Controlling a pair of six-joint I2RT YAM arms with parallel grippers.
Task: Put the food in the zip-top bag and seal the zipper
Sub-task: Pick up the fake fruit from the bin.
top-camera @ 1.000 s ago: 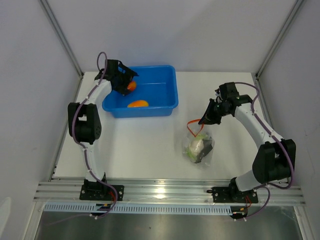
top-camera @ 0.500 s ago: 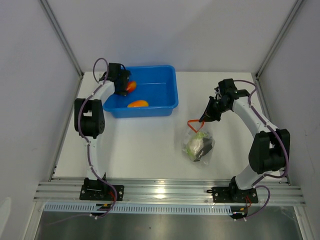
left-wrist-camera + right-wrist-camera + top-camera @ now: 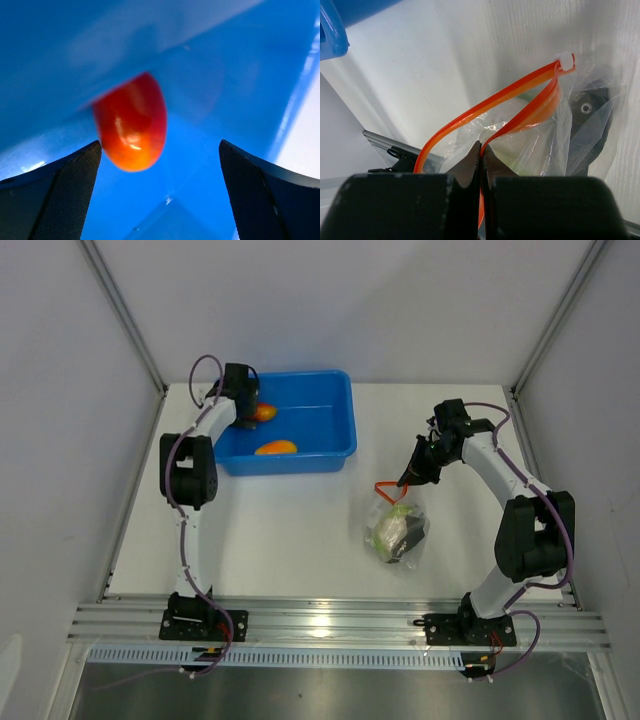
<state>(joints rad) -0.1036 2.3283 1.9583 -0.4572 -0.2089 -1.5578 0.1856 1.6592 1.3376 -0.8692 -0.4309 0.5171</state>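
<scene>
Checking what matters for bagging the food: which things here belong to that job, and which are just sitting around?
Part of the job: clear bag, orange zipper strip, red-orange mango, orange piece, cauliflower, dark fish, blue tub.
Just there: metal rail.

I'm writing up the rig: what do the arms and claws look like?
The left arm and right arm have white links, black joint housings and black bases, with thin purple cables looping alongside. The left claw and right claw are black; the left one's tapering fingers show finely textured faces.
</scene>
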